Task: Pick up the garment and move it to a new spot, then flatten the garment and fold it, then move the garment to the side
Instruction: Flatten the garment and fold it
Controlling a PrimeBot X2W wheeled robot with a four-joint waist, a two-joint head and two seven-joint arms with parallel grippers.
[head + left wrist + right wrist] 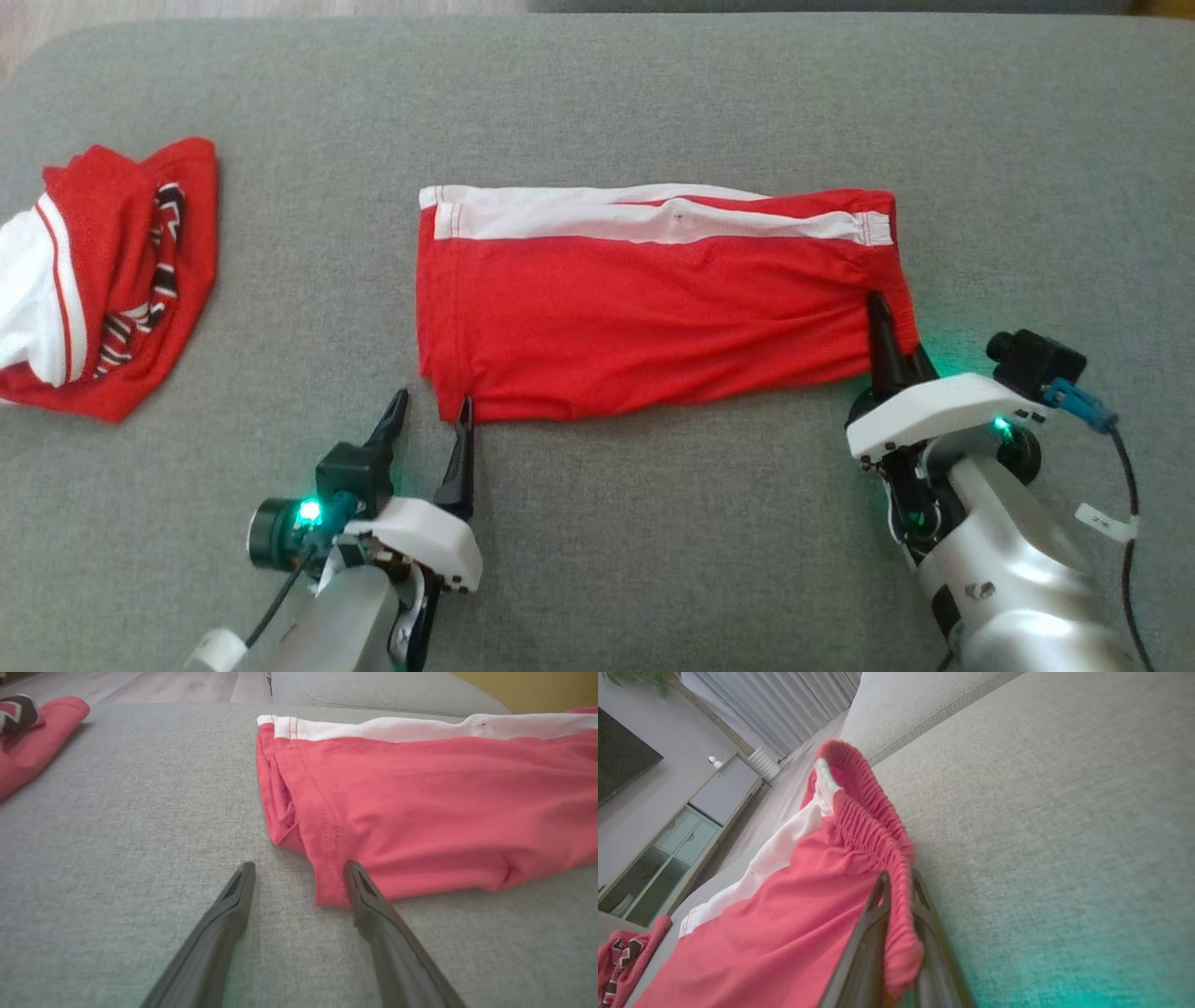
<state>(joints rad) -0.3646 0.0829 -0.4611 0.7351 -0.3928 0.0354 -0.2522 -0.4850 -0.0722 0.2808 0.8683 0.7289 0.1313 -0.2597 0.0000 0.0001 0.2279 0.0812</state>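
You have the red shorts [653, 317] lying flat across the middle of the grey cushion [653, 541]. They run left to right, with the white stripe [597, 217] along the far edge and the gathered waistband [873, 812] at the right end.

Your right claw [896, 325] is at the near right corner of the shorts. Its two dark fingers are pressed together on the waistband. In the right wrist view the ribbed elastic runs straight down between the fingers of the right claw [900, 877], so it is pinching the fabric there. The band stands up a little from the cushion around that grip.

Your left claw [433, 399] is at the near left corner, spread wide and holding nothing. In the left wrist view the fingers of the left claw [300, 865] point at the hem. The right-hand finger's tip is touching the edge of the hem corner, and the left-hand finger is over bare cushion, apart from the cloth. Whether the tips press on the cushion you cannot tell.

A second garment [112, 280], red and white with a black patterned trim, sits crumpled at the far left of the cushion, well apart from the shorts and from both claws.
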